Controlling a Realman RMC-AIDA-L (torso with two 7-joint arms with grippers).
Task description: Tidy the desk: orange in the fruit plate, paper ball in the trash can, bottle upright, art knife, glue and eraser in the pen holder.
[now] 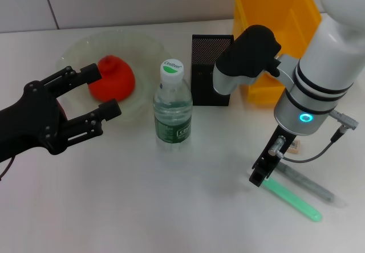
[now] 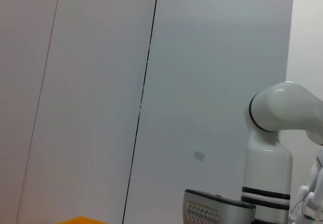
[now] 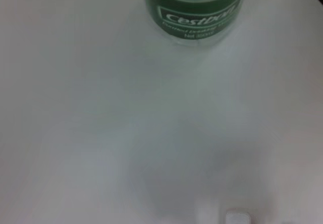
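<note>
Black fingers of our left gripper (image 1: 101,92) stand spread, grasping nothing, by the desk's (image 1: 142,207) left edge, beside one fruit plate (image 1: 85,50) holding one orange (image 1: 112,77). Our right gripper (image 1: 259,173) hangs low over the front right; grip unclear. One bottle (image 1: 172,107) stands upright mid-desk; behind it one pen holder (image 1: 208,65), one trash can (image 1: 274,19).

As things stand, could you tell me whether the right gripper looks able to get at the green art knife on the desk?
Probably yes. The right gripper hangs just above the near end of the art knife, which lies flat on the desk with nothing over it; only a grey stick lies close beside it.
</note>
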